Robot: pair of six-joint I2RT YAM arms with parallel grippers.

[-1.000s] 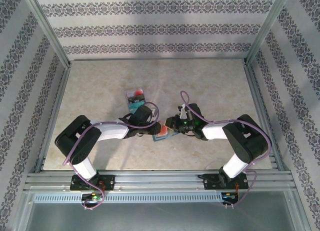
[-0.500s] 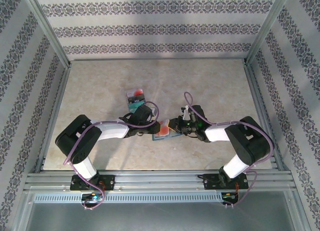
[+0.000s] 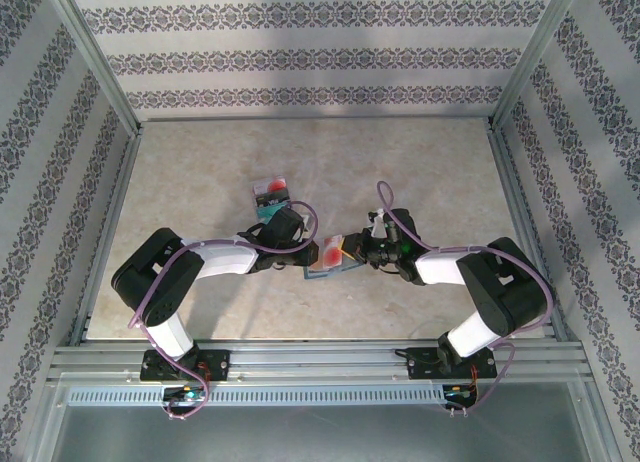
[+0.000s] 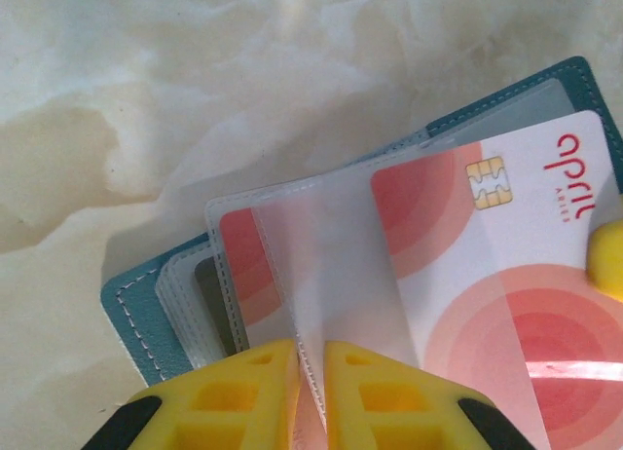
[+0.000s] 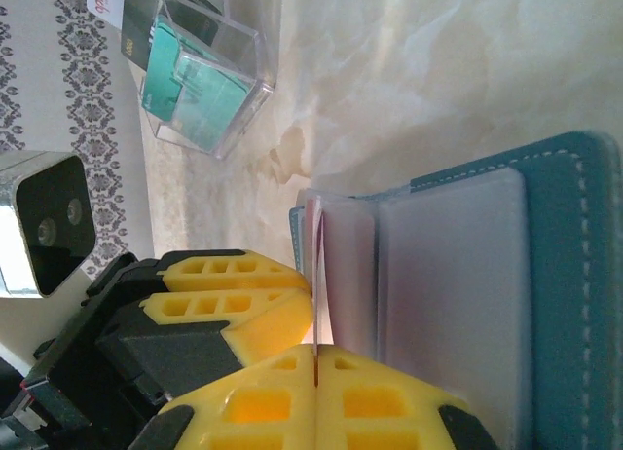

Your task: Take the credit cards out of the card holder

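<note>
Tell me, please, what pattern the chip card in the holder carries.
The credit card is white with red concentric circles; clearest in the left wrist view.

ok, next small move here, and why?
Probably draw the right fingers back, sliding the red-circle card out: they pinch its edge, it sits partly out of its sleeve, and the left fingers clamp a clear sleeve of the card holder.

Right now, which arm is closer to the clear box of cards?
Left. The left arm, jaws clamped on the card holder, sits just short of the clear box; the right arm, jaws pinching the credit card, is farther off to the box's right.
</note>
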